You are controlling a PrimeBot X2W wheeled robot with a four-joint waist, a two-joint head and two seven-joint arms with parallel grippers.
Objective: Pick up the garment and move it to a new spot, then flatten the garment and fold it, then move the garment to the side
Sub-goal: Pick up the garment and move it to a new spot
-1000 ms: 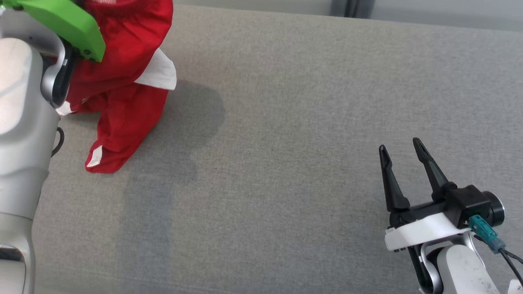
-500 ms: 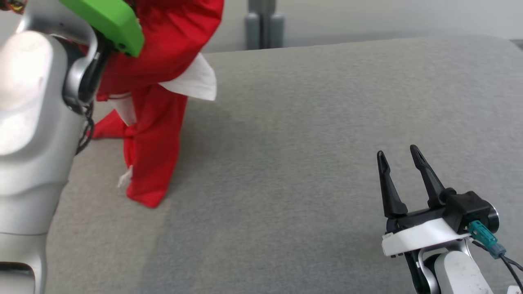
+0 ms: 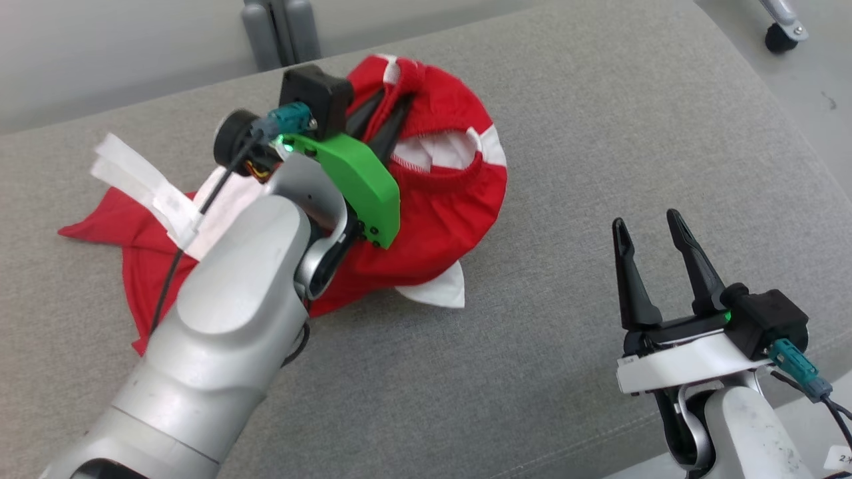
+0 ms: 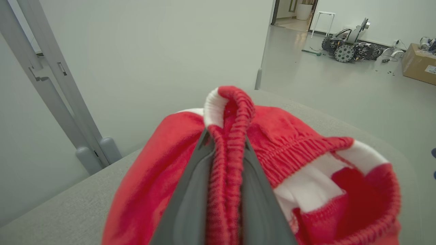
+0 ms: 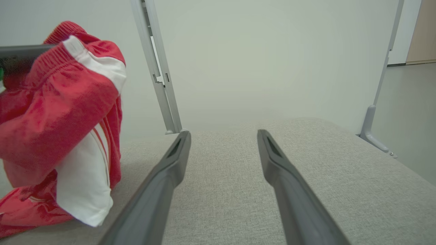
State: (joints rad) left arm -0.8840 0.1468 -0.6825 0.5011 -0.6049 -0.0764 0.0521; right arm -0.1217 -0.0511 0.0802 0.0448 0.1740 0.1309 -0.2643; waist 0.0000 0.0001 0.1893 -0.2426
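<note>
So the left end effector (image 3: 386,120) is pinching the elastic waistband of the red garment (image 3: 439,206). You can't really confirm that from the head view, because the fingertips disappear into the bunched cloth and the pale forearm (image 3: 226,313) plus the green wrist cover (image 3: 356,186) sit right over the middle of the fabric. The left wrist view settles it: the left end effector (image 4: 226,136) has both dark fingers (image 4: 190,194) pressed tight with the ribbed red band squeezed between them. The garment (image 4: 146,190) is cut off by the bottom edge there.

Where it is: on the left-centre part of the grey upholstered surface (image 3: 599,133). The pinched end is lifted, and the rest trails down onto the surface towards the robot's left (white stripes and a white flap poking out underneath).

The right end effector (image 3: 647,223) is well apart from it at the lower right, fingers spread, nothing between them. The right wrist view shows the same thing, with the right end effector (image 5: 223,132) over bare grey fabric. It also gives a side look at the garment (image 5: 51,112) hanging in a lump, clipped by the left edge.

Only the left wrist camera catches a wheeled machine (image 4: 347,49) and a cardboard box (image 4: 419,63) on the floor, too small to make out much.
</note>
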